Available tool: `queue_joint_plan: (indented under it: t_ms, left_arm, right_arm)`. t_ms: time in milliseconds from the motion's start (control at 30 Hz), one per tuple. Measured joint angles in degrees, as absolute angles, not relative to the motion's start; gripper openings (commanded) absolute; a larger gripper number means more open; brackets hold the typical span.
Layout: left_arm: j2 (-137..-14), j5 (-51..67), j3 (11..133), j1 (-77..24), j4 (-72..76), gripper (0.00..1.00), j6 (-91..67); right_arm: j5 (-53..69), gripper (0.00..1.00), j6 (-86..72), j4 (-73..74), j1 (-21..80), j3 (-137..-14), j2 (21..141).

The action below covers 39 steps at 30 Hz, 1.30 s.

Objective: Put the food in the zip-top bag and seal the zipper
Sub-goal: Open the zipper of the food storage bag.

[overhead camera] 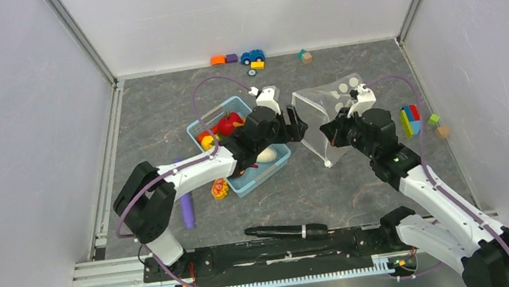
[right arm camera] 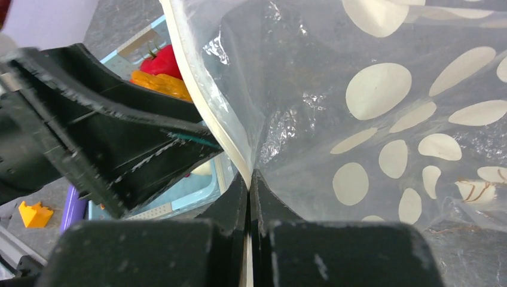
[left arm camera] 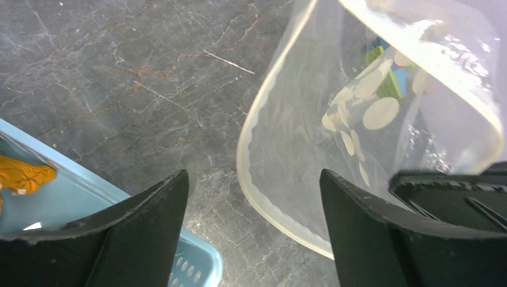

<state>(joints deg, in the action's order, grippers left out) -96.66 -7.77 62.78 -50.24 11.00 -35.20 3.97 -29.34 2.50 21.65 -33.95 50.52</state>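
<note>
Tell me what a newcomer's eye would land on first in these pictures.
First comes the clear dotted zip-top bag, standing open right of centre, its mouth rim pinched in the shut right gripper. Next is the left gripper, open and empty, facing that mouth from just beside the light-blue basket. The bright toy food in the basket stands out against the grey table.

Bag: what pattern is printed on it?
White dots on the clear bag; best in right wrist view.
</note>
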Motion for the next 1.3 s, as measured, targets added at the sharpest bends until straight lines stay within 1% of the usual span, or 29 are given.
queue_joint_plan:
  t_ms: [33, 100, 200, 267, 300, 333, 400, 500, 633, 733, 800, 833, 933, 967, 1000, 1033, 1067, 1100, 1133, 1300]
  left_arm:
    - [-96.9, -8.1, 63.2, -50.2, 10.9, 0.68, -35.3]
    - [-97.4, -8.8, 64.0, -50.2, 10.6, 0.55, -35.7]
    - [-98.3, -9.1, 65.9, -50.2, 9.9, 0.38, -35.8]
    - [-98.8, -9.5, 66.9, -50.2, 9.6, 0.21, -36.0]
    - [-98.8, -10.1, 67.3, -50.2, 9.3, 0.10, -35.9]
    - [-98.8, -10.5, 67.4, -50.2, 9.1, 0.03, -36.0]
    - [-98.8, -12.2, 67.8, -50.2, 8.0, 0.02, -35.6]
    - [-98.8, -14.7, 67.9, -50.2, 6.4, 0.02, -35.4]
    - [-98.8, -16.0, 67.9, -50.2, 5.0, 0.02, -35.1]
    - [-99.0, -14.9, 69.0, -50.8, 4.5, 0.02, -34.7]
    - [-99.8, -14.1, 71.0, -51.1, 4.2, 0.05, -34.0]
    - [-100.6, -13.5, 72.2, -51.1, 4.1, 0.08, -33.7]
    - [-103.5, -11.8, 76.2, -50.8, 3.1, 0.24, -32.1]
    - [-104.6, -11.2, 77.5, -50.7, 2.8, 0.31, -31.6]
    - [-105.7, -10.3, 78.9, -50.6, 2.3, 0.51, -31.1]
    - [-106.5, -9.8, 79.9, -50.6, 2.0, 0.67, -30.6]
    - [-107.3, -8.8, 80.7, -50.5, 1.7, 0.80, -29.9]
    - [-107.5, -8.0, 81.0, -50.5, 1.5, 0.91, -29.3]
    - [-107.5, -7.3, 81.0, -50.5, 1.3, 0.99, -29.0]
    - [-104.6, -3.7, 77.5, -50.5, 2.0, 1.00, -27.9]
  right_arm:
    - [4.2, 0.00, -29.3, 2.6, 21.6, -34.0, 50.1]
    - [5.1, 0.00, -29.1, 3.1, 21.6, -34.5, 49.5]
    - [6.1, 0.00, -28.5, 4.9, 21.6, -36.3, 49.2]
    - [6.1, 0.00, -27.3, 7.7, 21.6, -38.6, 49.3]
    - [5.8, 0.00, -26.5, 9.4, 21.6, -39.8, 49.4]
    - [5.1, 0.00, -25.5, 11.2, 21.6, -41.1, 49.5]
    - [2.0, 0.00, -23.5, 15.5, 21.7, -44.2, 50.2]
    - [-8.5, 0.00, -19.9, 23.2, 21.7, -48.9, 51.4]
    - [-19.8, 0.00, -18.3, 29.9, 21.7, -51.2, 51.5]
    - [-23.7, 0.00, -17.5, 33.2, 22.0, -52.1, 51.4]
    - [-24.7, 0.00, -16.9, 34.7, 22.0, -52.6, 51.2]
    - [-24.7, 0.00, -16.6, 35.3, 22.0, -52.9, 51.1]
    - [-23.3, 0.00, -15.9, 36.2, 22.0, -54.5, 50.9]
    - [-22.6, 0.00, -15.7, 36.1, 22.0, -54.8, 50.8]
    - [-21.3, 0.00, -15.6, 35.6, 22.0, -55.0, 50.5]
    - [-20.4, 0.00, -15.6, 35.3, 22.0, -55.0, 50.4]
    - [-18.8, 0.00, -15.6, 34.5, 22.0, -55.0, 50.2]
    - [-17.5, 0.00, -15.6, 33.6, 22.0, -55.0, 50.2]
    - [-16.4, 0.00, -15.8, 32.4, 22.0, -54.8, 50.2]
    - [-13.5, 0.00, -17.2, 26.2, 22.0, -51.9, 51.2]
